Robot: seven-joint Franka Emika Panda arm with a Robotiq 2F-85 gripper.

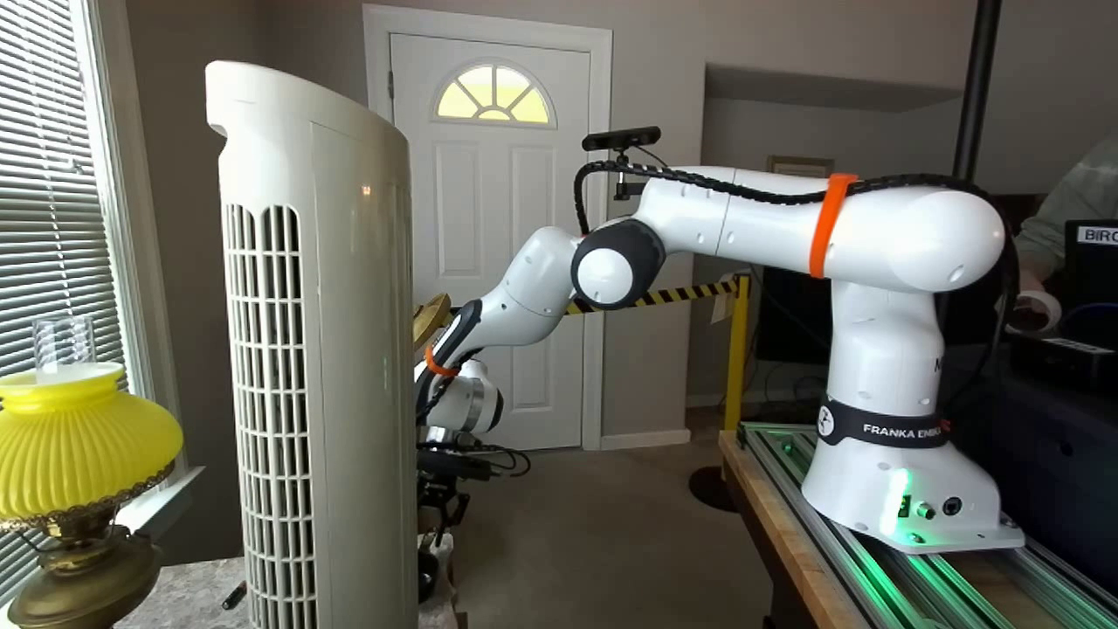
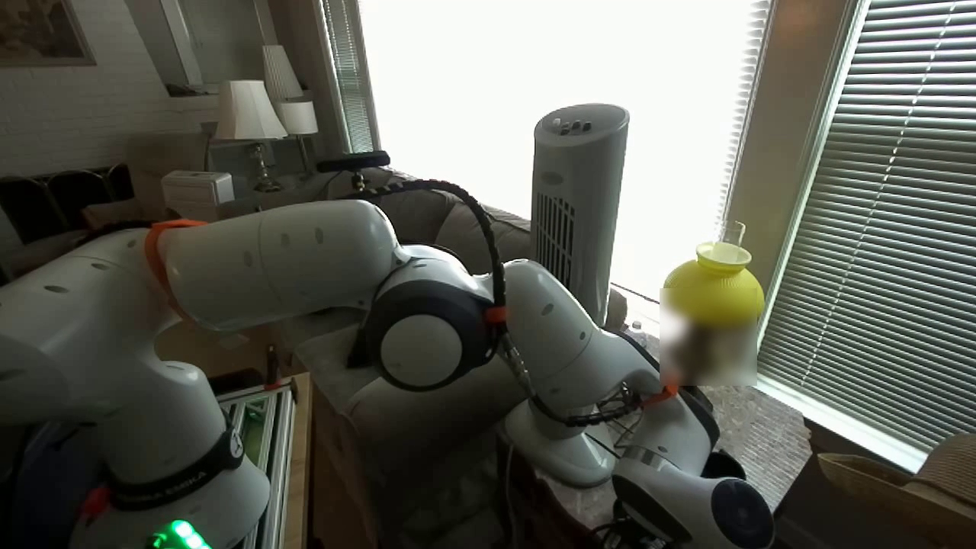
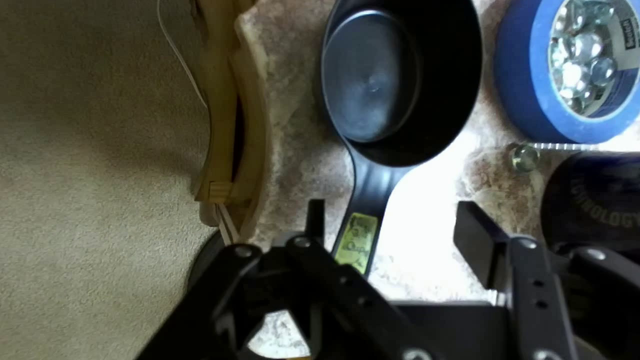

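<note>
Robot arm (image 1: 760, 227): biggest, white, reaching toward 9 o'c in an ext. view & dipping at the far end. Speckled surface (image 2: 762, 427) next, w/ the small stuff on it. Tower fan (image 1: 362, 349): tall, upright on it, approx 9 o'c from the arm's base, part-hiding the arm's far end. Yellow-shaded lamp (image 1: 87, 463) at 8 o'c from the fan.

Claw (image 3: 392, 222) (clock from here = wrist view, centred on it): jaws well apart, wide gap b/w fingers, nothing gripped AFAICT. Black measuring cup (image 3: 375, 150) on the surface right by it: bowl at 12 o'c, handle (image 3: 370, 195) running down to approx 7 & showing b/w the fingers, nearer the 9 o'c one; its end is hidden by the claw. Contact w/ it: can't tell.

Blue tape roll (image 3: 525, 90) at 1–2 o'c. Dark mug (image 3: 595, 200) (prob.), lettered TECHNOLOGY, 3 o'c, partly behind the claw. Tiniest: clear marbles (image 3: 582, 55) inside the roll's ring, + a loose marble (image 3: 525, 158) at 2 o'c, b/w roll & mug.

Step, my read: just let go of the cup, fingers opening & claw leaving its handle. Next move prob. calls for a rise away, leaving the cup on the surface, w/ the 3 o'c finger kept off the mug.
</note>
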